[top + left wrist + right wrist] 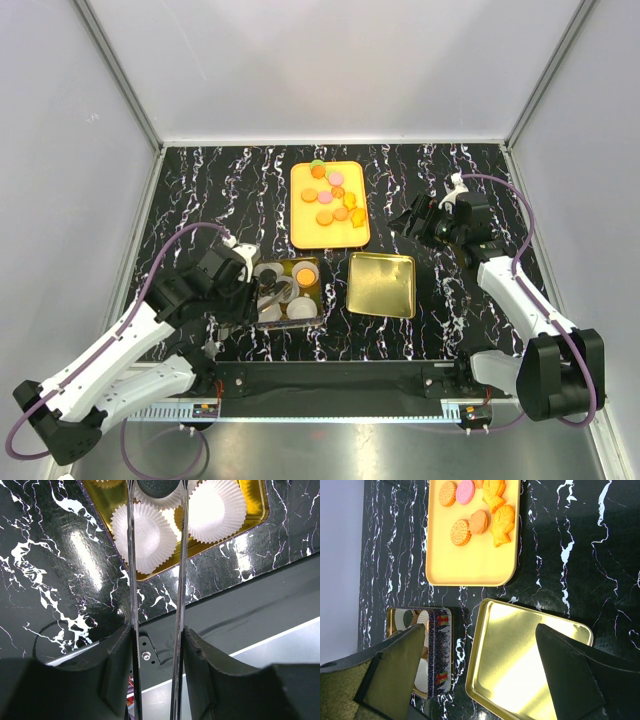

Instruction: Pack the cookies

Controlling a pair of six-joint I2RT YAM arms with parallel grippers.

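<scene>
Several cookies, mostly orange with some pink, lie on a yellow tray; they also show in the right wrist view. The open tin holds white paper cups, an orange cookie and two black cookies. My left gripper is partly open around metal tongs. The tong tips stand on either side of one black cookie, which sits in a cup. My right gripper hangs open and empty over the bare table behind the gold lid.
The gold lid lies upside down right of the tin, below the tray. The table is black marble with white walls around it. A dark rail runs along the near edge.
</scene>
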